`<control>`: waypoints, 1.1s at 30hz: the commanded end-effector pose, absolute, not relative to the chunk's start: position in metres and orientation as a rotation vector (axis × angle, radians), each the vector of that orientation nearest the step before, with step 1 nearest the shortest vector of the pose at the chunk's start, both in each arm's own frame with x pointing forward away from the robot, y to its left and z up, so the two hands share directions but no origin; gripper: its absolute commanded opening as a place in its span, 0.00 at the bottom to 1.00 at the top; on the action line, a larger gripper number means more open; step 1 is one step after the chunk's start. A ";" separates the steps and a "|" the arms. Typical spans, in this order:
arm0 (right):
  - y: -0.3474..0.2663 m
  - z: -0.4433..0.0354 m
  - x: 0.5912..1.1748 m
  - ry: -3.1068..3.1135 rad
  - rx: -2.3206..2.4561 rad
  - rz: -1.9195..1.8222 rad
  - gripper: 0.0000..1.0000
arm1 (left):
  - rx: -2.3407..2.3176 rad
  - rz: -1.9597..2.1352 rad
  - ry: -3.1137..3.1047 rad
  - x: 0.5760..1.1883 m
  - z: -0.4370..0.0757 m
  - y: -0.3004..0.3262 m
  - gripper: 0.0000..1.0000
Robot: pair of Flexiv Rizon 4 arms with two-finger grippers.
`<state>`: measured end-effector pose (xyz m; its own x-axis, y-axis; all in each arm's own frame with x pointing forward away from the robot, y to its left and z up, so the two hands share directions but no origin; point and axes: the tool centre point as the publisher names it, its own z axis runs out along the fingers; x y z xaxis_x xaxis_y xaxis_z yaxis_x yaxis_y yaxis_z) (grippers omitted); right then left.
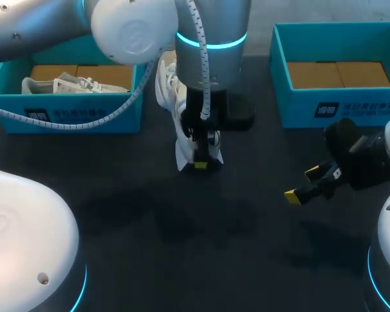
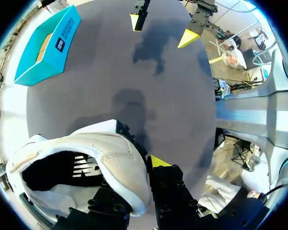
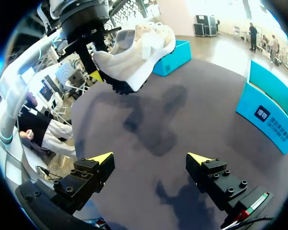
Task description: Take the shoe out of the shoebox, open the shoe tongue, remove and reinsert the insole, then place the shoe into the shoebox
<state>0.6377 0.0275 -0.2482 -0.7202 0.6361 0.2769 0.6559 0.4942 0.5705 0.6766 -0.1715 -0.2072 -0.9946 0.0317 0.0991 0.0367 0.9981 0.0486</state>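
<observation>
Head view, left to right: left shoebox held a second white shoe. Left tool was clamped on the shoe at its collar, holding it clear of the bench near centre. Right tool stood open and empty, near the right shoebox. Judged: removal done, tongue opening pending; the next move calls for the right tool to close in on the tongue. Shoe was white, dark-treaded, with a dark insole seated inside
</observation>
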 end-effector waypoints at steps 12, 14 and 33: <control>0.027 -0.248 0.636 -2.691 -1.162 -1.051 1.00 | -0.057 -0.007 -2.956 0.714 -0.189 -0.113 0.00; 0.027 -0.248 0.636 -2.691 -1.162 -1.051 1.00 | -0.034 0.008 -2.954 0.723 -0.186 -0.099 0.00; 0.027 -0.248 0.636 -2.691 -1.162 -1.051 1.00 | -0.286 0.060 -2.847 0.783 -0.168 0.010 0.00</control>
<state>0.6377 0.0275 -0.2482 -0.7203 0.6360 0.2769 0.6558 0.4943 0.5706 0.7837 -0.0130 -0.1715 -0.9413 0.1863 0.2816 0.1821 0.9824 -0.0412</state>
